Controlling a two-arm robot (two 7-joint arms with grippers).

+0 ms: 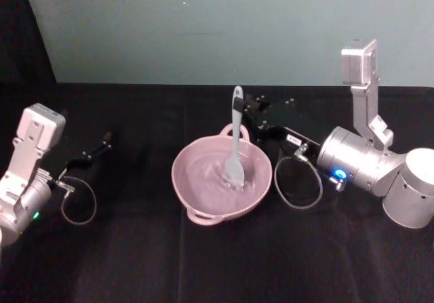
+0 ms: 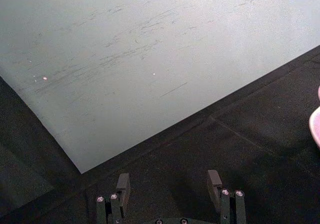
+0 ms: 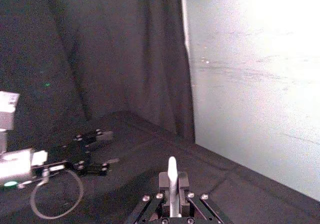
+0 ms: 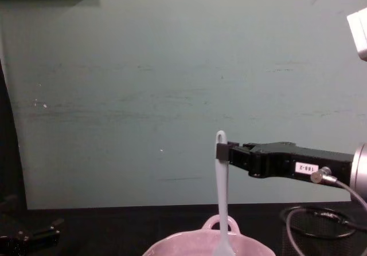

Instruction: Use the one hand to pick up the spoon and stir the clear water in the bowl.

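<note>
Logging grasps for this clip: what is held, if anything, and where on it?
The right hand holds the spoon near its handle's top, just below the hole. The left hand holds nothing.

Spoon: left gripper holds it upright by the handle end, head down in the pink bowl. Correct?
Not the left. The right gripper holds the spoon upright by the handle end, head down in the pink bowl, as the chest view shows. The left gripper is parked open on the robot's left, apart from the bowl.
</note>
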